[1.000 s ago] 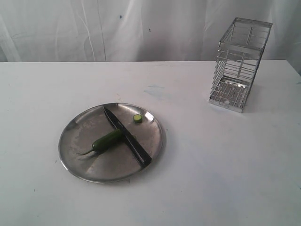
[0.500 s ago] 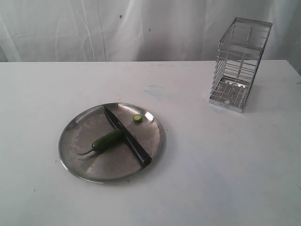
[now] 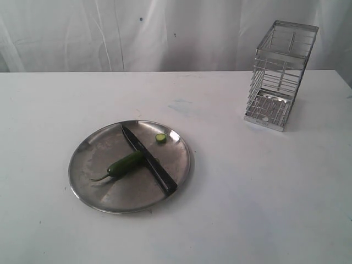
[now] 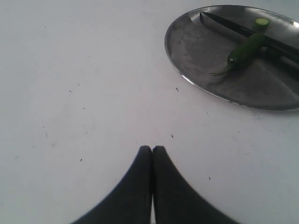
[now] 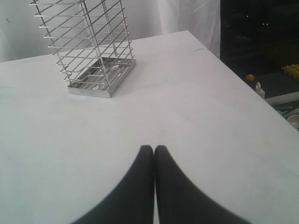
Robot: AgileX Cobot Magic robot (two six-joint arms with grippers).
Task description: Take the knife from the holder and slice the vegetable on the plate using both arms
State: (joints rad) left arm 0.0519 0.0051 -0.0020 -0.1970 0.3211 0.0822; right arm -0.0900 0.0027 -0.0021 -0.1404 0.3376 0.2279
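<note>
The black knife (image 3: 148, 158) lies diagonally across the steel plate (image 3: 93, 198), its blade over one end of the green chilli vegetable (image 3: 125, 164). A cut green slice (image 3: 160, 138) rests near the plate's far rim. The wire holder (image 3: 279, 74) stands empty at the back right. Neither arm shows in the exterior view. My left gripper (image 4: 152, 148) is shut with nothing in it, over bare table short of the plate (image 4: 196, 86), where the vegetable (image 4: 244, 50) and knife (image 4: 233, 29) show. My right gripper (image 5: 153, 148) is shut and empty, some way from the holder (image 5: 88, 42).
The white table (image 3: 264, 192) ends at an edge (image 5: 243, 79) beside the right gripper, with dark space and clutter beyond it. A white curtain (image 3: 137, 33) hangs behind the table.
</note>
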